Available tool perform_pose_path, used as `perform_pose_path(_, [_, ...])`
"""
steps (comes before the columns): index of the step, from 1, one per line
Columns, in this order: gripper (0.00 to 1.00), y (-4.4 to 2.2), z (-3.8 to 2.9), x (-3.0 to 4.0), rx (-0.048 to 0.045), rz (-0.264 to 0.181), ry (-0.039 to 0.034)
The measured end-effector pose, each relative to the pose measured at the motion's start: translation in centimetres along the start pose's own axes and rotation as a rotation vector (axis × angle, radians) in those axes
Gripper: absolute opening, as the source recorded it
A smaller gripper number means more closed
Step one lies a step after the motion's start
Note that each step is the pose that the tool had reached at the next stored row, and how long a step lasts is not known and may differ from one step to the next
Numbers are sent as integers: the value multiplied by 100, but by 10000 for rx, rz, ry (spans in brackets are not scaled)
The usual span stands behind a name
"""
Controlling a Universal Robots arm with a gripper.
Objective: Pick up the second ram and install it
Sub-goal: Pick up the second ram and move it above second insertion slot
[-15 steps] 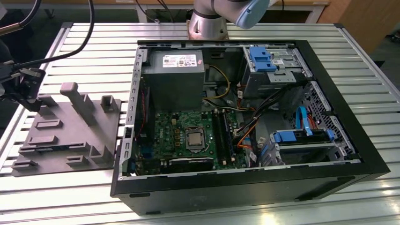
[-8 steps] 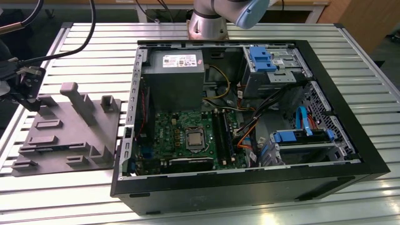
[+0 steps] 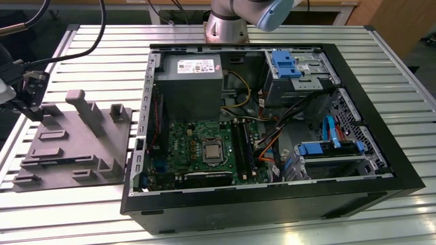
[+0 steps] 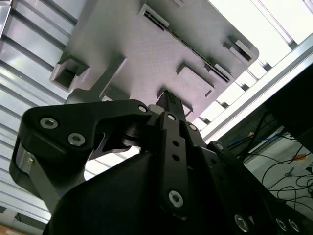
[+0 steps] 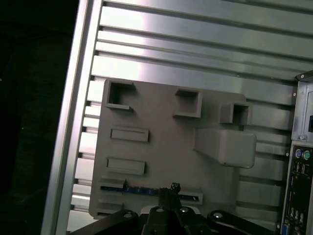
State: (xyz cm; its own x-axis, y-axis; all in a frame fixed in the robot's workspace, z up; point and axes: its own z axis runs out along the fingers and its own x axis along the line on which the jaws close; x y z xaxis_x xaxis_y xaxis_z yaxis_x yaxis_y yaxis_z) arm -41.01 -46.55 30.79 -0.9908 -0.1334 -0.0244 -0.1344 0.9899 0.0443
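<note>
We see a slatted metal surface (image 3: 272, 35) carrying everything. The open computer case (image 3: 272, 204) stands just beside the grey holder tray (image 3: 81, 148), on the tray's side toward the exterior view's right. Inside the case, the grey power-supply box (image 3: 187, 92) and the green motherboard (image 3: 184, 148) both sit in the half nearest the tray. The gripper (image 3: 30, 99) hangs above the tray. In the first wrist view its fingers (image 5: 172, 196) are pressed together, with no gap we can make out. The second ram (image 5: 139, 190) lies in a long slot of the tray, one end pointing toward the case and its blue edge showing. The fingertips overlap its middle in that view, and we cannot tell whether they touch it.
</note>
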Motion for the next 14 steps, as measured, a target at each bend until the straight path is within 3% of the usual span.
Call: perform_pose_path(14, [11,1,1,4,-34,-1330,57])
